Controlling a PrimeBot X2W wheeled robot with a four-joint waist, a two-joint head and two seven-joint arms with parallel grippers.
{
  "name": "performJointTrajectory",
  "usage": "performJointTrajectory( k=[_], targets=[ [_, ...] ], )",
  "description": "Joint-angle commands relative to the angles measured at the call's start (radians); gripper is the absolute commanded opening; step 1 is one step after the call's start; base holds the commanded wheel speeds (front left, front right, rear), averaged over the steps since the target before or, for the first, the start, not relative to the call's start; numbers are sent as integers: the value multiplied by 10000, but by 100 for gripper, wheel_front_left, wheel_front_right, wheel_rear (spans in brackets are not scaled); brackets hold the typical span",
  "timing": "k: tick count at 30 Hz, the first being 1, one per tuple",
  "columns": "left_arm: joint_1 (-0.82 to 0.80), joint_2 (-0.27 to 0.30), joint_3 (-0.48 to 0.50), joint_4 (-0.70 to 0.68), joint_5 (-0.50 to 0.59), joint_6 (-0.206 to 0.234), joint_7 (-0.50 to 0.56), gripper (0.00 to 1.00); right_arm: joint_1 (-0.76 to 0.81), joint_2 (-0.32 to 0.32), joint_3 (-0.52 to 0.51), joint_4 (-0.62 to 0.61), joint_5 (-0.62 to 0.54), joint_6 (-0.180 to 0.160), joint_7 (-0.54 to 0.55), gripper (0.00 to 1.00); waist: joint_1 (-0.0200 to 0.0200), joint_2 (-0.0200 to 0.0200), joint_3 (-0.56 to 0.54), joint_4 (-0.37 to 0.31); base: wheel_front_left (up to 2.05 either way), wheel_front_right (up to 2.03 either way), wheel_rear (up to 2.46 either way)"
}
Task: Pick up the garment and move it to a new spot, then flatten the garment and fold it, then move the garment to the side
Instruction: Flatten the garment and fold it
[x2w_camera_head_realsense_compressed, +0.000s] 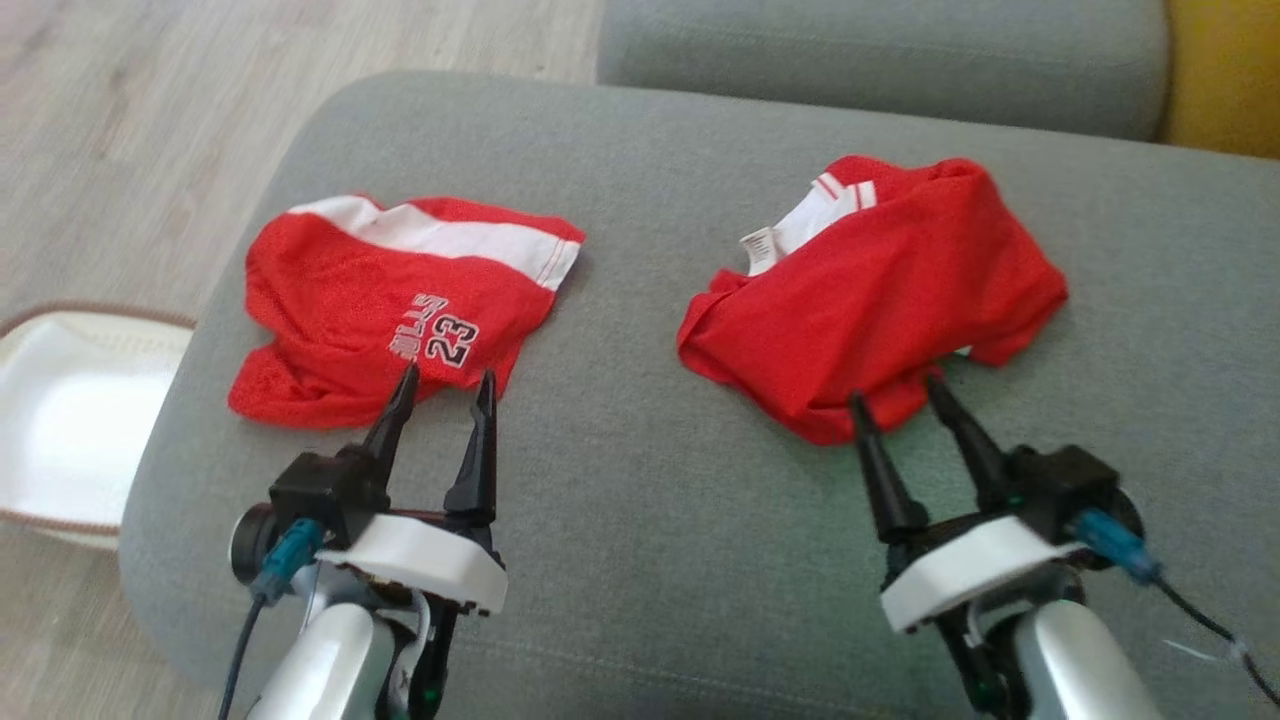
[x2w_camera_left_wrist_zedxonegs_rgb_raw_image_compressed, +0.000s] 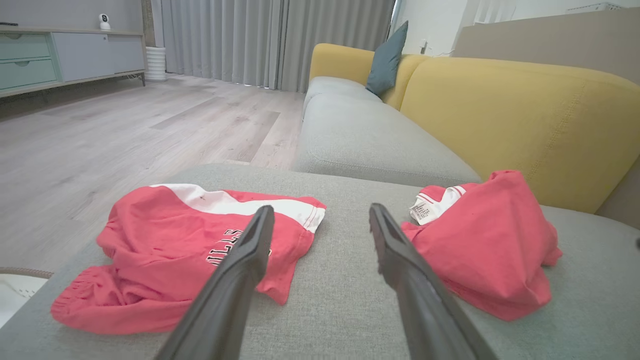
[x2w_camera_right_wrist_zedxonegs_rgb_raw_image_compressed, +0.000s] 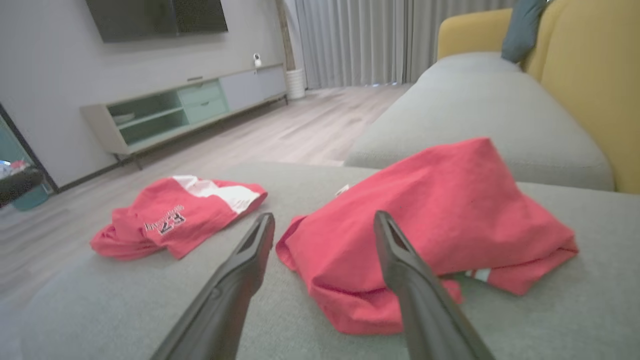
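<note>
Two red garments lie on the grey sofa seat (x2w_camera_head_realsense_compressed: 640, 500). The left garment (x2w_camera_head_realsense_compressed: 350, 300) has a white band and a "23" print and lies roughly flat; it is also in the left wrist view (x2w_camera_left_wrist_zedxonegs_rgb_raw_image_compressed: 150, 260) and the right wrist view (x2w_camera_right_wrist_zedxonegs_rgb_raw_image_compressed: 170, 225). The right garment (x2w_camera_head_realsense_compressed: 880, 290) is crumpled, with a white label showing (x2w_camera_left_wrist_zedxonegs_rgb_raw_image_compressed: 490, 245) (x2w_camera_right_wrist_zedxonegs_rgb_raw_image_compressed: 430, 215). My left gripper (x2w_camera_head_realsense_compressed: 447, 378) is open, its tips over the near edge of the left garment (x2w_camera_left_wrist_zedxonegs_rgb_raw_image_compressed: 321, 210). My right gripper (x2w_camera_head_realsense_compressed: 895, 390) is open at the near edge of the right garment (x2w_camera_right_wrist_zedxonegs_rgb_raw_image_compressed: 324, 216). Neither holds anything.
A white basket (x2w_camera_head_realsense_compressed: 60, 420) stands on the wooden floor (x2w_camera_head_realsense_compressed: 120, 150) beyond the seat's left edge. A second grey cushion (x2w_camera_head_realsense_compressed: 880, 60) and the yellow backrest (x2w_camera_left_wrist_zedxonegs_rgb_raw_image_compressed: 525, 115) lie behind. A low cabinet (x2w_camera_right_wrist_zedxonegs_rgb_raw_image_compressed: 190, 110) stands across the room.
</note>
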Motion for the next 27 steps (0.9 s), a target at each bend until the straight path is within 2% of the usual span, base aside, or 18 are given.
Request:
performJointTrajectory(
  k=[1,10,18,19,20,21,27],
  targets=[
    [-469,40,373,-287,89,-19,-121,100,-498,-50,287,-183,-107,-6,48,100,0,0,195,187,0,0,0],
    [-749,-292,548,-149,234,-335,-121,100,-1752,-50,551,2001,-777,-6,652,100,0,0,1004,802,0,0,0],
    [-955,-526,878,-103,392,-576,-122,100,-2966,-50,626,3505,-944,-6,692,100,0,0,1625,992,0,0,0],
    [-974,-549,921,-95,414,-606,-122,100,-3073,-50,620,3712,-932,-6,735,83,0,0,1667,999,0,0,0],
    [-994,-568,971,-81,434,-635,-122,100,-3176,-50,630,3909,-928,-6,753,21,0,0,1700,1003,0,0,0],
    [-1019,-585,1029,-64,450,-657,-122,100,-3276,-50,655,4064,-941,-6,717,0,0,0,1726,1004,0,0,0],
    [-1066,-670,1352,67,601,-726,-122,100,-3630,-50,1519,4088,-223,-6,-200,0,0,0,1508,879,0,0,0]
  ],
)
